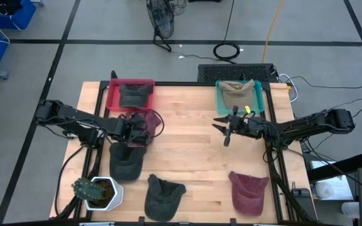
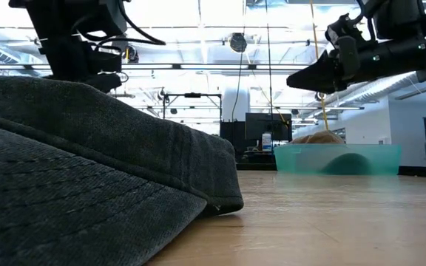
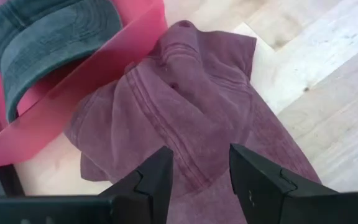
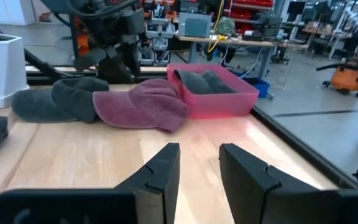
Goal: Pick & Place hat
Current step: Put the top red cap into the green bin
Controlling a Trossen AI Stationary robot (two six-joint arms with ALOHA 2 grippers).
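A maroon hat [image 1: 148,120] lies on the table at the left, its far edge against the red bin [image 1: 114,94]; it also shows in the left wrist view [image 3: 191,106] and the right wrist view [image 4: 138,102]. My left gripper [image 1: 137,132] is open, pointing down over the hat's crown, one finger on either side of a ridge of cloth [image 3: 201,168]. My right gripper [image 1: 220,130] is open and empty, raised above the table's right half, near the teal bin [image 1: 259,100]. My left gripper stands with its open fingers [image 3: 157,177] right over the maroon hat's crown, coming from above. I cannot tell whether the fingertips touch the cloth. The hat lies on the table.
The red bin holds a dark hat [image 1: 134,95]. The teal bin holds a tan hat [image 1: 236,91]. Two dark hats [image 1: 126,160] [image 1: 164,194] and another maroon hat [image 1: 250,191] lie toward the near edge. A potted plant [image 1: 99,191] stands at the near left corner.
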